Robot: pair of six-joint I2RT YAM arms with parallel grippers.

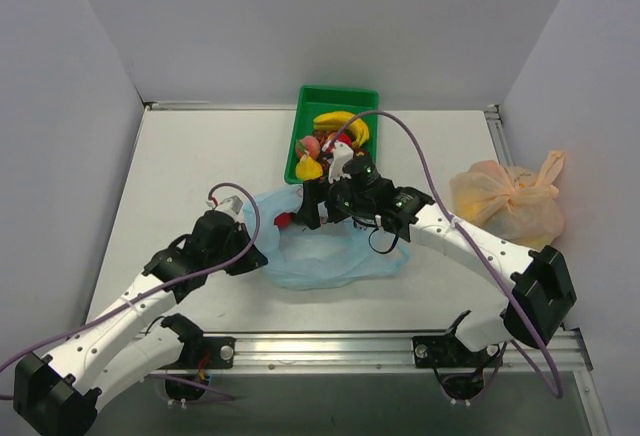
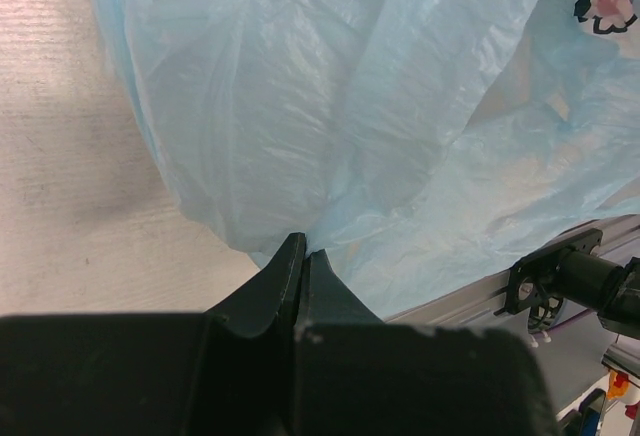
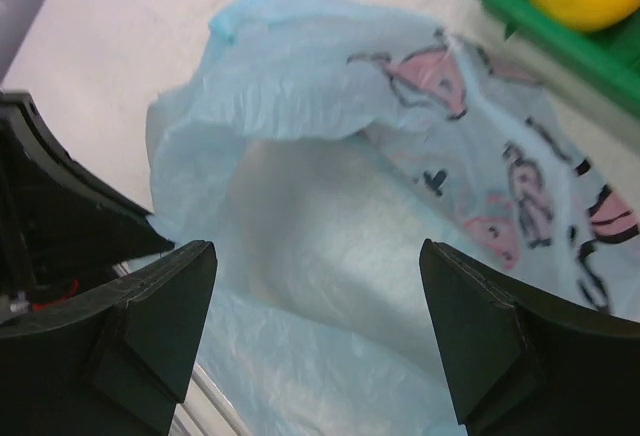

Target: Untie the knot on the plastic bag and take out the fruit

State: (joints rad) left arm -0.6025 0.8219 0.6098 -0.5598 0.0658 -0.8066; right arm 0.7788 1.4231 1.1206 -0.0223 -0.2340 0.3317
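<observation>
Both claws are at the plastic bag [image 1: 325, 256], which lies slack on the bench [image 1: 190, 166]: my left claw [image 2: 303, 248] is pinched on its edge, my right claw [image 3: 318, 266] gapes over its mouth. The pinch shows from both wrists; the top view shows fruit [image 1: 340, 124] in the green tray [image 1: 340, 96] beyond

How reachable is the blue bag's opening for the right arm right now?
Probably reachable. The right gripper is open and hangs just above the plastic bag, whose mouth looks spread open below it. The left gripper is shut on the bag's edge, and nothing else lies in between.
</observation>
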